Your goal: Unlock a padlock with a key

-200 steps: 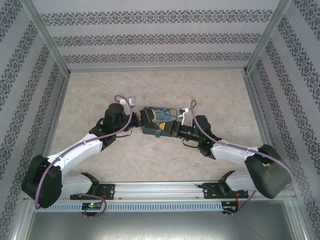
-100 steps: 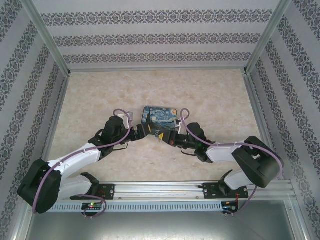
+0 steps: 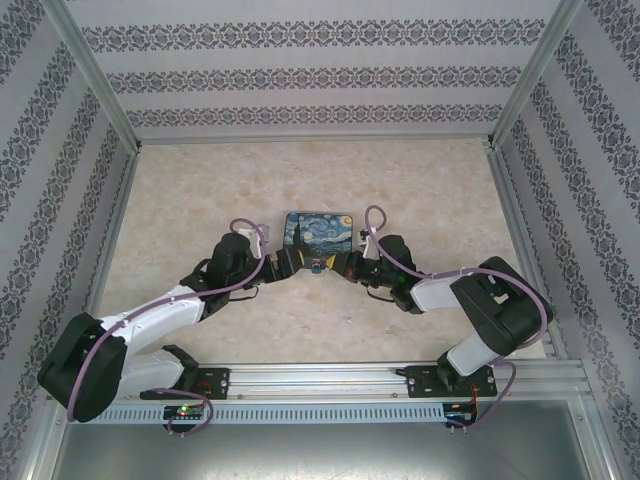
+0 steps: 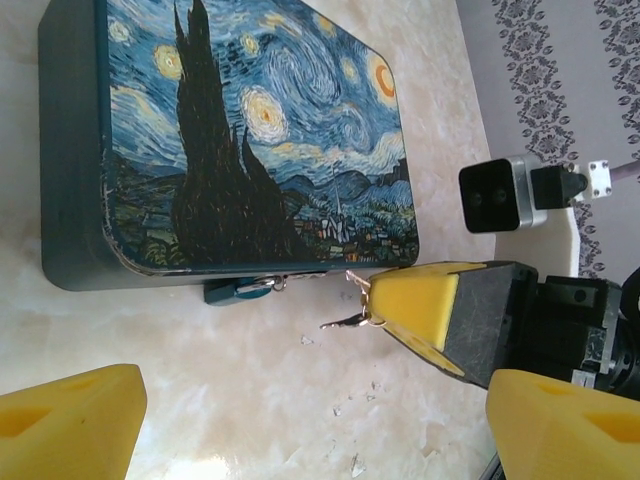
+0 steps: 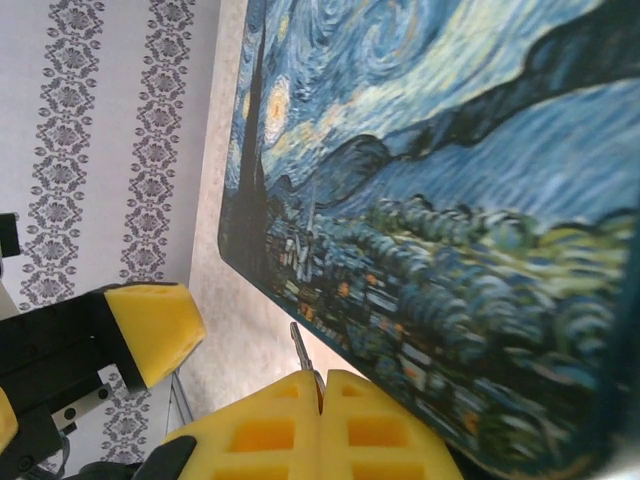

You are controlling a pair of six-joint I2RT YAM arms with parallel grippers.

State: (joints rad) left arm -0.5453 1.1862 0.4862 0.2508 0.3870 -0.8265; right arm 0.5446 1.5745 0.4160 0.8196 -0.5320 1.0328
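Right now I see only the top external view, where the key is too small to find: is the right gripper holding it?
Observer: Yes, the right gripper is shut on the key, its tip poking out past the pads.
Operator: And the padlock?
Observer: The padlock lies by the near edge of the painted box, apart from the key.
Operator: Left gripper?
Observer: The left gripper is open, holding nothing.

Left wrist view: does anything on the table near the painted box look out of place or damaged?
Small pale flecks lie scattered on the table near the padlock, like chips or scratches; which, I cannot tell.
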